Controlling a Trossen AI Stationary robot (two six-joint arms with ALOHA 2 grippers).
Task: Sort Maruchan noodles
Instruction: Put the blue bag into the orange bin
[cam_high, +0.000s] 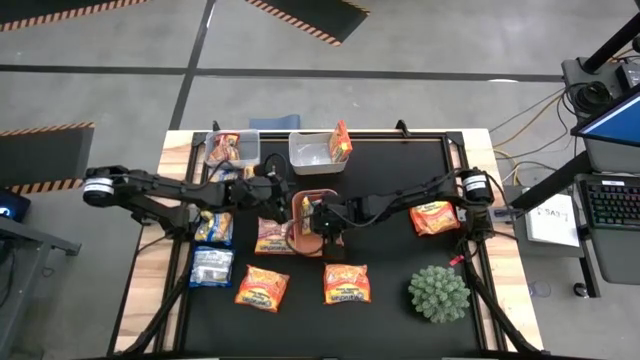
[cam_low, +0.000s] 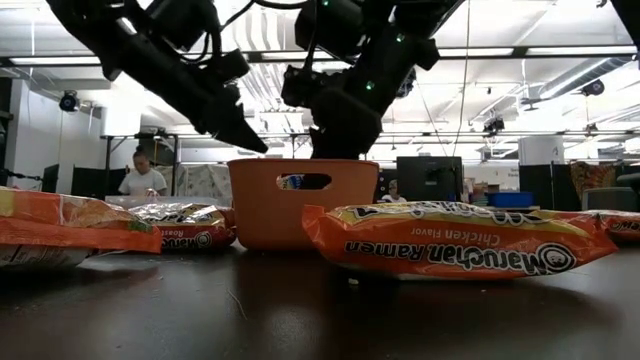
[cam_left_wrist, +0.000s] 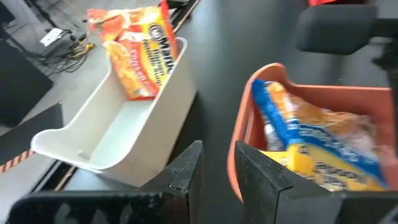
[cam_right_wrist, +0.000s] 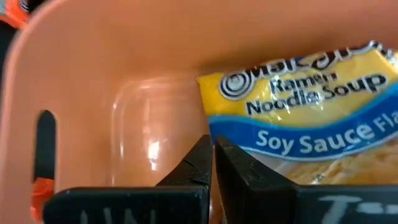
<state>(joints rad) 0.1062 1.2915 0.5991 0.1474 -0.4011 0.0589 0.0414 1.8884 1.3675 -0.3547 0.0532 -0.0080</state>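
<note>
The right gripper (cam_right_wrist: 212, 163) hangs inside the orange tray (cam_high: 301, 205) at the middle of the table, its two dark fingers pressed together with nothing between them. Just beside its fingertips, inside the tray, lies a blue-and-yellow soy sauce packet (cam_right_wrist: 311, 118), leaning against the tray's wall.

The left gripper (cam_left_wrist: 214, 171) sits right at the tray's outer rim, on the side towards the left arm. Its fingers stand a little apart with only the dark table mat showing between them, so it holds nothing; one finger looks to touch or nearly touch the tray's wall.

Beyond the tray, at the table's far edge, stands a white bin (cam_high: 316, 153) with an orange packet (cam_high: 341, 142) propped upright in it. Further left of the tray, along that same far edge, a second bin (cam_high: 233, 149) holds more orange packets.

On the near side of the tray two orange packets (cam_high: 347, 284) lie flat, side by side. Another orange packet (cam_high: 274, 236) lies just beside the tray on its left. Further left lie a blue-and-yellow packet (cam_high: 214, 227) and a pale silvery-blue packet (cam_high: 211, 266). To the tray's right, well apart, lies one more orange packet (cam_high: 434, 216), and nearer the front on that side sits a spiky green plant ball (cam_high: 438, 293).
</note>
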